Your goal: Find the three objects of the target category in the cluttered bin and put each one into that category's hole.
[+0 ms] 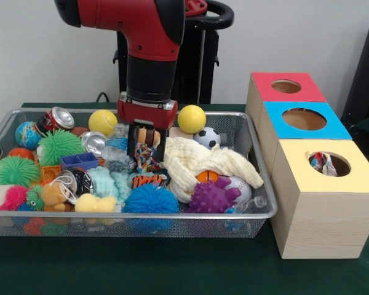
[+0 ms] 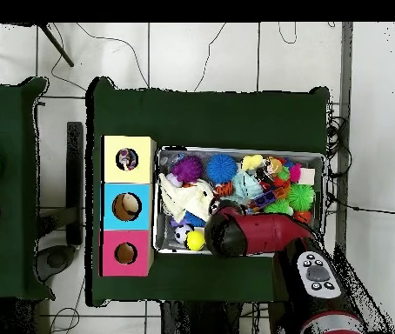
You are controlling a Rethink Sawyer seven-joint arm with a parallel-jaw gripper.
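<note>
The bin (image 1: 258, 203), a wire mesh basket, sat on the green desk (image 1: 172, 270) and was packed with toys. The gripper (image 1: 146, 150) was lowered into the middle of the clutter, its 2 black fingers (image 1: 132, 142) spread apart on either side of a multicoloured rope toy (image 1: 147, 157); whether they pressed on the toy could not be told from either view. A round orange and brown item sat between the fingers higher up. Just beside the gripper, toward the boxes, lay a cream cloth (image 1: 197, 163), with a purple spiky ball (image 1: 210, 198) in front of it. A blue spiky ball (image 1: 150, 199) lay at the near wall, and 2 yellow balls (image 1: 191, 118) rested along the far wall, 1 on each side of the arm. A small football (image 1: 207, 137) lay near the cloth.

Beside the bin stood 3 wooden boxes in a row, each with 1 round hole: a yellow-topped box (image 1: 323, 178), a blue-topped box (image 1: 302, 120) and a red-topped box (image 1: 285, 86). A coloured item showed inside the yellow box's hole (image 1: 327, 163). In the overhead view the red arm (image 2: 257, 235) covered part of the bin.
</note>
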